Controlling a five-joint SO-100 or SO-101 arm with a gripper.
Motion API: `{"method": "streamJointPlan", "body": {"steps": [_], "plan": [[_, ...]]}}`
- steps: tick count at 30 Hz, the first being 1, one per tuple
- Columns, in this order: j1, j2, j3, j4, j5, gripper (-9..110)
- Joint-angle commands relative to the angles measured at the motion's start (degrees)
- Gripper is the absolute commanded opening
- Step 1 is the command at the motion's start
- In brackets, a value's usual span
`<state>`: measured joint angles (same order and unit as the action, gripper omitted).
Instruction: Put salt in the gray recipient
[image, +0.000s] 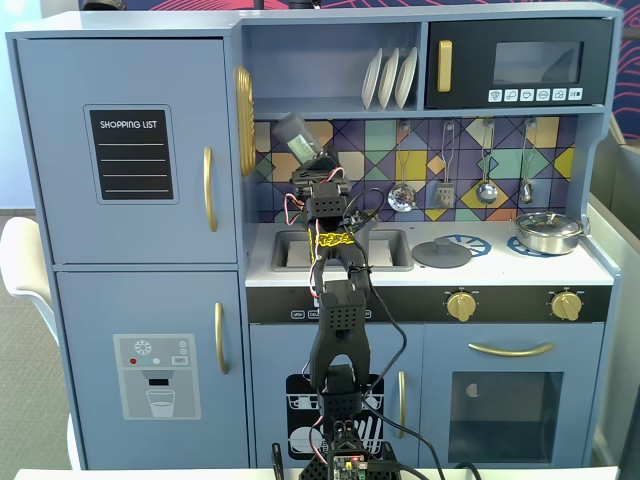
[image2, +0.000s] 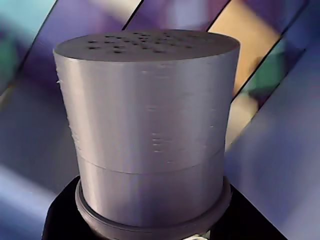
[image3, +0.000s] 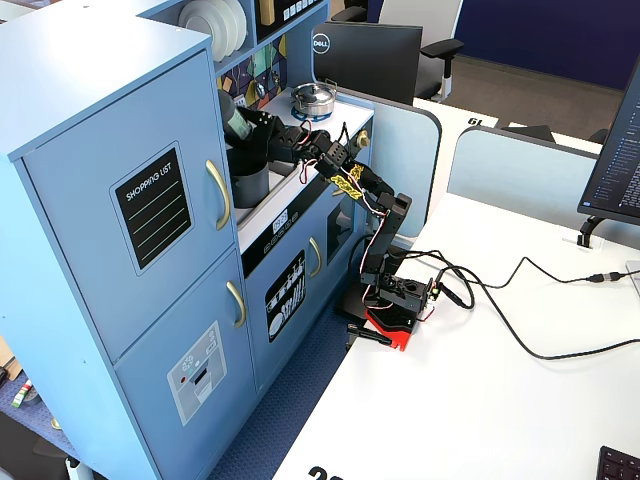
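- Holding the salt (image: 296, 138) aloft, the end effector (image: 318, 163) pinches the shaker near its lower body, above the left end of the bench (image: 500, 268), in front of the tiled back wall (image: 500, 150).
- The salt is tilted, its cap leaning up and to the left in a fixed view, so it is lifted but not tipped mouth-down.
- In a fixed view from the side, the pot (image3: 248, 182) sits at the left end of the bench by the tall cupboard (image3: 120, 200), with the shaker (image3: 232, 117) just above it and apart from it.
- Judging from this, pick-up and carry look done; what is left is to turn the cap down over the pot, or lower the shaker in.
- I cannot tell whether any salt has come out.
- In the wrist view the salt (image2: 150, 130) fills the picture: a matte gray cylinder, slightly wider at the top, with a faint seam round its lower part and small holes in the flat cap.
- A pale label shows on its side in a fixed view; the wording is too small to read.
- A flat lid (image: 441, 254) and a steel pan (image: 547, 232) lie toward the right end of the bench.
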<state>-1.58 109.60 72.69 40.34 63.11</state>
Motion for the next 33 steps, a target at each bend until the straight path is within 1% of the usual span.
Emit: {"method": "streamJointPlan", "body": {"steps": [1, 6, 12, 16, 18, 21, 24, 27, 30, 33], "plan": [[2.7, 1.8, -1.1, 3.3, 2.1, 0], [2.1, 2.5, 0.0, 1.3, 2.5, 0], [-3.1, -0.2, -6.8, -7.4, -1.2, 0], [-3.7, -1.8, -9.3, -8.0, -0.7, 0], [-2.9, -1.6, -7.8, -6.1, 0.4, 0], [-0.4, 0.9, -1.1, -4.1, 0.1, 0], [1.8, 4.1, 6.7, -4.7, -1.5, 0], [2.4, 5.6, 11.2, -6.6, -2.6, 0], [1.2, 4.7, 10.7, -8.4, -2.7, 0], [-1.1, 1.5, 3.7, -8.2, -2.5, 0]]}}
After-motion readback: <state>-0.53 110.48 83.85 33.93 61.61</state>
